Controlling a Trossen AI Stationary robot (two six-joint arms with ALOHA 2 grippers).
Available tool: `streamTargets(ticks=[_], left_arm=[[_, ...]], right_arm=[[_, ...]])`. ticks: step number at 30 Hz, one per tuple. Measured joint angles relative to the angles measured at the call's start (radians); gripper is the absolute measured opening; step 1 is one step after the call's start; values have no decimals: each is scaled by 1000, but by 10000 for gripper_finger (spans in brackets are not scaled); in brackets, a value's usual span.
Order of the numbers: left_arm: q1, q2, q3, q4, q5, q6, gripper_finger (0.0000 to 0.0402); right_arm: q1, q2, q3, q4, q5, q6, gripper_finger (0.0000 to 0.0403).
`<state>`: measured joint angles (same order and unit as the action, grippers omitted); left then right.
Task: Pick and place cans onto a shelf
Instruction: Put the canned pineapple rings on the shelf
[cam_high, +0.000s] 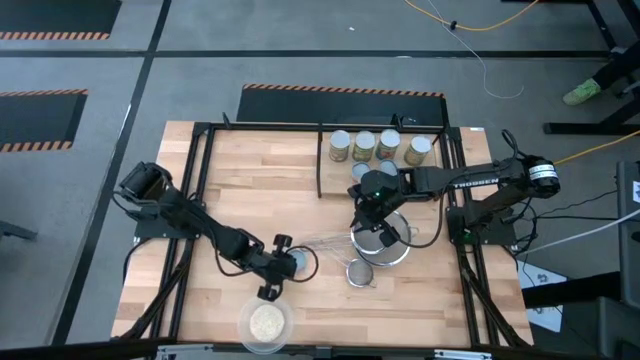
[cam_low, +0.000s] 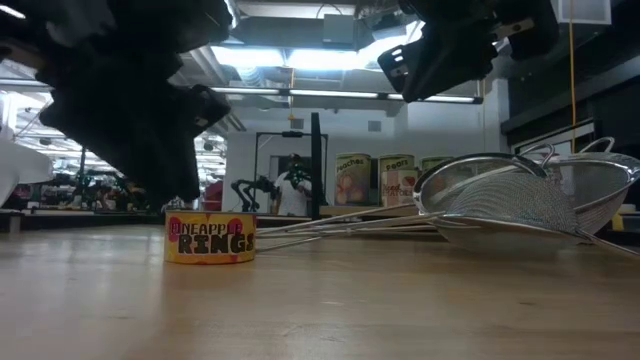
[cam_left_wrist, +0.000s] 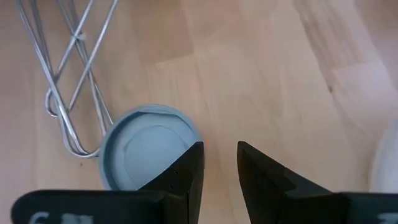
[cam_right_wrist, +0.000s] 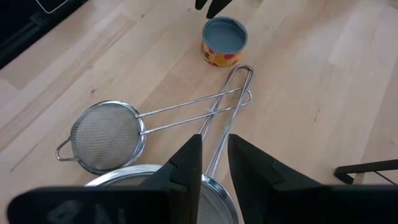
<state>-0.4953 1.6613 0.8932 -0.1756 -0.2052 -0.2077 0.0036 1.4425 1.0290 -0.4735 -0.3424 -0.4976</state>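
Step in hand: approach to pick. Left gripper (cam_high: 272, 268) poised above short pineapple-rings can (cam_low: 210, 238) on table (cam_high: 420, 300), fingers parted, nothing held, offset to one side of lid. Next move calls for centring over can, descending, closing. Right gripper (cam_high: 372, 212) waiting over strainers (cam_right_wrist: 109, 137), empty. Shelf (cam_high: 335, 175) carrying several cans.
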Motion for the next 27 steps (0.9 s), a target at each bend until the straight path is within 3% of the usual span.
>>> streamTargets(ticks=[27], left_arm=[[0, 35, 0, 8, -40, -6, 89]], right_arm=[[0, 0, 0, 1, 0, -1, 83]])
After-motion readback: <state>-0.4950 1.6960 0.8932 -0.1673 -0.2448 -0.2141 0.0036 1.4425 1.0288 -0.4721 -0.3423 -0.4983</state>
